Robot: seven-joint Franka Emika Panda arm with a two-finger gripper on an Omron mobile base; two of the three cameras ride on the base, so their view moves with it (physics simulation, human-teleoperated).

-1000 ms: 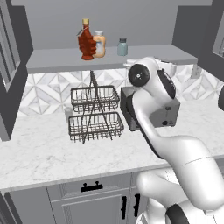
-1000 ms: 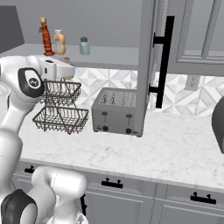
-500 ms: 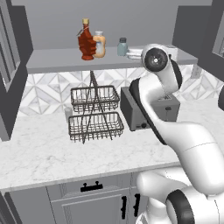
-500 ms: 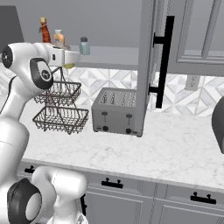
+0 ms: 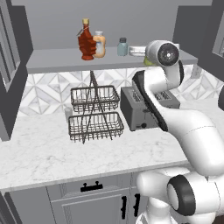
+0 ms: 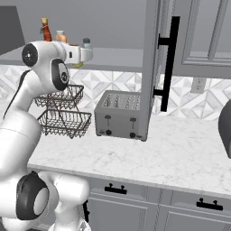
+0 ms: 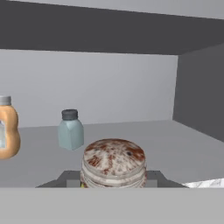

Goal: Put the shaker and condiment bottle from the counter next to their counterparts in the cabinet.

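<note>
My gripper (image 7: pixel 113 180) is shut on the shaker (image 7: pixel 113 164), whose speckled silver cap faces the hand camera. A sliver of the shaker's yellow-green body (image 5: pixel 149 63) shows under the hand at the cabinet shelf's (image 5: pixel 57 59) front edge, right of the other items. On the shelf stand the dark red condiment bottle (image 5: pixel 86 41), the orange bottle (image 5: pixel 99 44) and the teal-grey shaker (image 5: pixel 122 47). In the hand view the teal-grey shaker (image 7: pixel 71 130) is ahead and to the left, and the orange bottle (image 7: pixel 6 131) is at the left edge. From the right base the gripper (image 6: pixel 79 62) hangs in front of the teal-grey shaker (image 6: pixel 87 43).
A two-tier wire basket (image 5: pixel 94 113) and a toaster (image 5: pixel 142 107) stand on the marble counter (image 5: pixel 52 153) below the shelf. The cabinet's open door (image 6: pixel 153 67) with a black handle (image 6: pixel 168 58) hangs to the right. A dark side panel (image 7: pixel 199 96) closes the shelf's right end.
The arm has lifted the hand with the shaker from in front of the backsplash up to shelf level. The bottles and the teal-grey shaker have not moved.
</note>
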